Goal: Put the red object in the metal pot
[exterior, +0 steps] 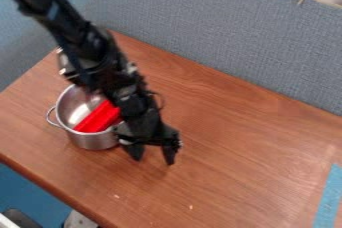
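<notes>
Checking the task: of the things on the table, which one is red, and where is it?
The red bar, lying inside the shiny steel pot. The pot is silver; the open tool beside it is black.

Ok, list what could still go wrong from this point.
1. The tool, open and empty, hangs low right beside the metal pot; a sideways swing could knock the pot or push it along the table.
2. The red object lies tilted in the pot, one end up by the rim, which the arm partly hides; a bump might tip it out.
3. The pot stands near the table's front edge, so a hard shove could send it off.
</notes>
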Controlling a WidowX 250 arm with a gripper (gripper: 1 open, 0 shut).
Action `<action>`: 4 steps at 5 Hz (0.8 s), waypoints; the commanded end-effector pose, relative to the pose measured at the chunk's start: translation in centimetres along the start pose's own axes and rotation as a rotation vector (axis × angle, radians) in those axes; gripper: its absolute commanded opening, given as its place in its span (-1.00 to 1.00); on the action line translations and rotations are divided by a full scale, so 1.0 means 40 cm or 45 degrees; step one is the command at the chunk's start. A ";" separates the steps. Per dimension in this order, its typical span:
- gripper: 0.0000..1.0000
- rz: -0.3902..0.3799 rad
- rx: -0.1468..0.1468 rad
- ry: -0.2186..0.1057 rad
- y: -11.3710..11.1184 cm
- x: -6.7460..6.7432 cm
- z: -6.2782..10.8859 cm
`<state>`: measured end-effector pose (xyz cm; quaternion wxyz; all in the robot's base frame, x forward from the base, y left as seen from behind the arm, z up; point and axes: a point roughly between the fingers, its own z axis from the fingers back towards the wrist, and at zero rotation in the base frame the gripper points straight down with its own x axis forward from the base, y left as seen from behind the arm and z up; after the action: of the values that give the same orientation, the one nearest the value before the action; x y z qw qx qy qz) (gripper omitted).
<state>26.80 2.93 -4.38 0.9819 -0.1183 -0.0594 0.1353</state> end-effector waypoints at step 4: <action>1.00 0.046 0.067 -0.261 0.130 -0.118 0.112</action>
<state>20.13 7.10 -2.19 0.9718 -0.0851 -0.1447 0.1656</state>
